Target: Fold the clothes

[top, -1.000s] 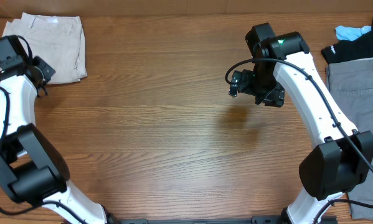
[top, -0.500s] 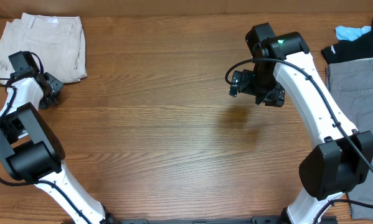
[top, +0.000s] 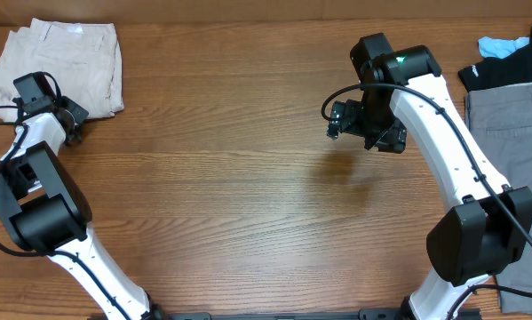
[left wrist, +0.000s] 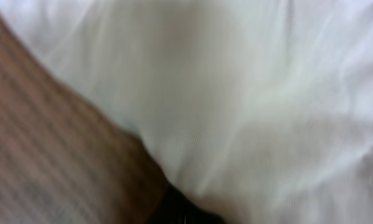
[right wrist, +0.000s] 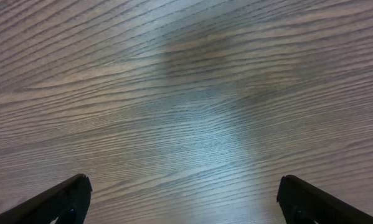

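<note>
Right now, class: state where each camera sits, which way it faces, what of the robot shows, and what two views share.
Overhead: above the table, facing straight down; both arms, shorts far left, grey clothes right.
Left wrist: on the left arm, close over the shorts, blurred; a dark sliver, perhaps a finger.
Right wrist: on the right arm, facing down at bare wood; open fingers in the bottom corners.
Shared: overhead and left wrist both show the shorts' edge on wood.
</note>
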### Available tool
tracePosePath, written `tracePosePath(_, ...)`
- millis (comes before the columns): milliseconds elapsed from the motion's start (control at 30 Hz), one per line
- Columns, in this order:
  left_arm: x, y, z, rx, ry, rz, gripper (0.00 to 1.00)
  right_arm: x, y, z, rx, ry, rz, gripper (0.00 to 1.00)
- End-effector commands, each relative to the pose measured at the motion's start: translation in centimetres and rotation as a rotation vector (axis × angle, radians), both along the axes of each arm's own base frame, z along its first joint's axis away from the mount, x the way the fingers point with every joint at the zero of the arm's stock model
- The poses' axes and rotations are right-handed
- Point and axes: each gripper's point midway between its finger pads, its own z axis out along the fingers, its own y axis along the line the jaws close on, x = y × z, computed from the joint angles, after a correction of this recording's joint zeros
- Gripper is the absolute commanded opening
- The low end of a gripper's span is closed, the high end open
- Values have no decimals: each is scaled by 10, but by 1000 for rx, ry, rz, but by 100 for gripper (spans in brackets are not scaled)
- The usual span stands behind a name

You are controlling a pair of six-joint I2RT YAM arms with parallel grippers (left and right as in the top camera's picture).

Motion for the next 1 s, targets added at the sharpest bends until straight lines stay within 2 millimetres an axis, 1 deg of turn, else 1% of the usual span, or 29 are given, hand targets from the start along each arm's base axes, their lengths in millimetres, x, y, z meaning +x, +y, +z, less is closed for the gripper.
tracePosePath(0,-5,-3,-43,-43,45,-1,4,3,-1,6,-3,-24,4,100)
tracePosePath(67,0,-2,-43,-37,22,-4,4,2,-1,6,-3,-22,1,100)
tracePosePath(200,10,3,-35,-13,-26,-5,4,1,-2,6,-4,-17,1,100)
tracePosePath(300,13,4,-33,-10,-41,-8,4,1,-2,6,-5,-16,1,100)
tracePosePath(567,25,-6,-29,3,-71,-35,5,-2,1,6,4,-5,4,100)
tracePosePath(633,28,-10,-28,4,-74,-43,10,-4,0,6,2,1,3,100)
tracePosePath(733,25,-14,-31,-16,-52,-59,23,-5,0,6,0,9,3,100)
tracePosePath(800,20,-16,-33,-26,-16,-71,24,-6,-1,6,-1,11,3,100)
tracePosePath(867,12,-16,-31,-37,25,-78,31,-4,0,6,1,4,0,100)
tracePosePath(967,3,-12,-20,-50,54,-68,33,-1,1,6,4,-9,0,100)
